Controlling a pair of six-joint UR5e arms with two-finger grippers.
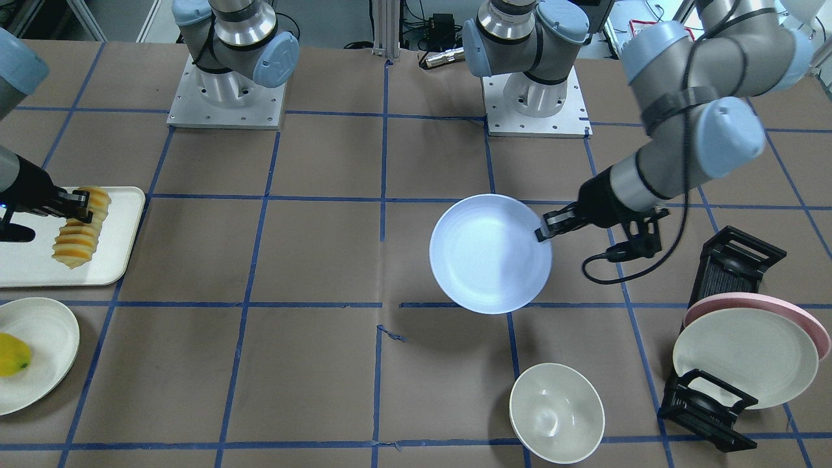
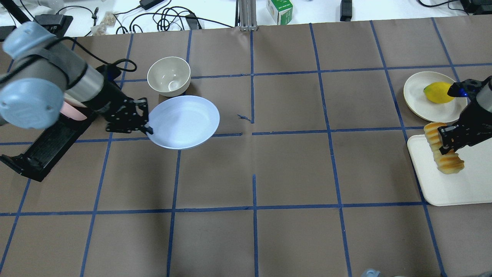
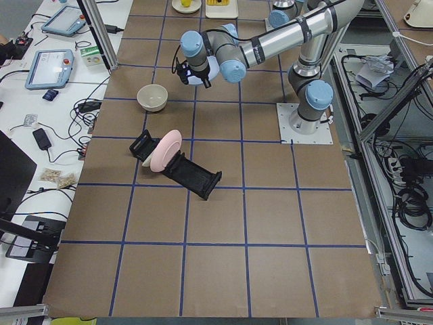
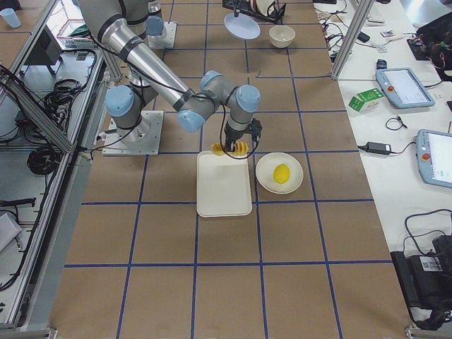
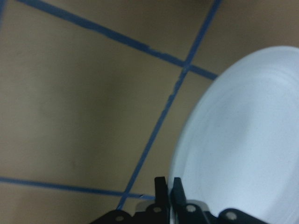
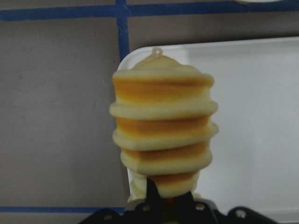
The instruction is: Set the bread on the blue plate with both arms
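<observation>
Right claw [image 2: 447, 143] grips ridged orange-yellow bread [image 2: 450, 165], pale-edged slices, over tray [image 2: 453, 192] corner. Left claw [image 2: 148, 125] pinches pale blue plate [image 2: 184, 121] by rim, well apart from tray. Cream plate [image 2: 416, 96] beside tray holds yellow fruit [image 2: 437, 93].

This is a robotics lab, with a tape-gridded table [image 2: 292, 173], teach pendants [image 4: 404, 86] and loose cables [image 2: 169, 19].

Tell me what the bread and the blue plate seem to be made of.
Probably the bread is toy foam or soft plastic, matte: smooth uniform ridges, a moulded loop at its tip; the blue plate perhaps melamine or plastic, matte: only a dull sheen.
</observation>
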